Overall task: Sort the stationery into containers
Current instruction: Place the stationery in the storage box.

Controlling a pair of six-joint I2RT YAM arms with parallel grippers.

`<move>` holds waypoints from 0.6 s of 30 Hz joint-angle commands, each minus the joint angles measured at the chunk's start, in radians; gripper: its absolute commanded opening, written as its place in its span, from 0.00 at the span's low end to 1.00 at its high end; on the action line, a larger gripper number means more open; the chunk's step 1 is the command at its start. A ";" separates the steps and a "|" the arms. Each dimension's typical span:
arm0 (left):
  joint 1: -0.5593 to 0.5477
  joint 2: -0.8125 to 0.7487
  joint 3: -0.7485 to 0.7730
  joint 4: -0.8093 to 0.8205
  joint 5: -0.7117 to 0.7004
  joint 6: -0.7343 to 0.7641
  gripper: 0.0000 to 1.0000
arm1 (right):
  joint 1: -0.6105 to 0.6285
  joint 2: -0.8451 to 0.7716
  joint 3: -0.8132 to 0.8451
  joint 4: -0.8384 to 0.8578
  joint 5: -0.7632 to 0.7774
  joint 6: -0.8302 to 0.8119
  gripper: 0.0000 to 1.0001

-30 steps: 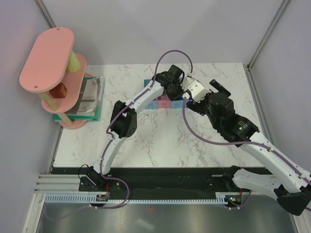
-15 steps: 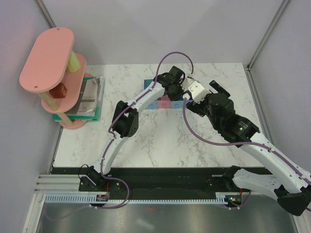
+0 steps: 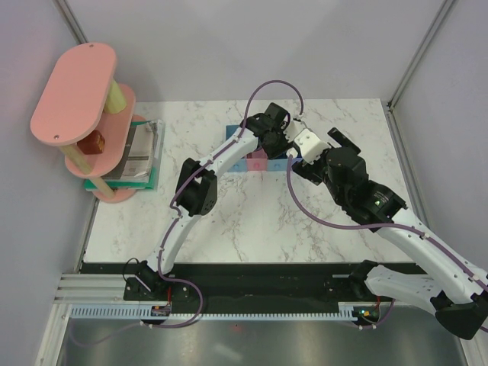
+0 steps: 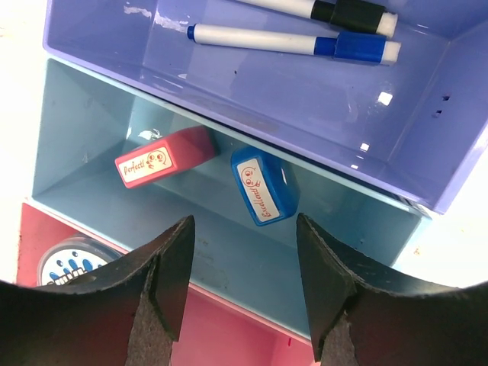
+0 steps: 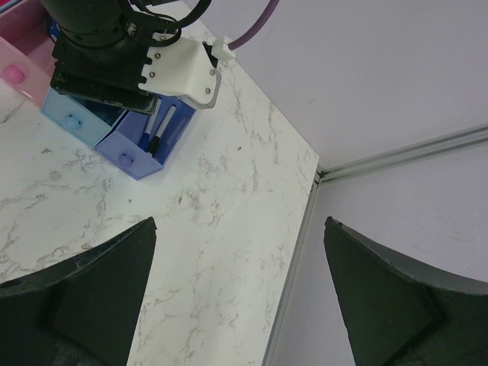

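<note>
Item: blue wedge-shaped plastic stamp block [image 4: 264, 185], lying label-up in the light-blue rectangular plastic bin [image 4: 91, 137], a red rectangular stamp block [image 4: 164, 156] just beside it at 10 o'clock; long axis runs 11 to 5 o'clock in the left wrist view. Handling, judged: light, rigid, slick-sided; pinch across the short width. Left gripper [image 4: 244, 229] spread and empty above it; right gripper [image 5: 240, 229] spread wide, holding nothing.
</note>
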 commanded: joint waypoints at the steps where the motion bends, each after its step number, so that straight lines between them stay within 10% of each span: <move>1: -0.005 -0.028 0.019 -0.027 -0.010 -0.036 0.63 | -0.004 -0.009 0.006 0.012 -0.001 0.011 0.98; 18: 0.106 -0.638 -0.306 -0.030 -0.028 -0.295 1.00 | -0.004 0.080 0.189 -0.174 -0.133 0.115 0.98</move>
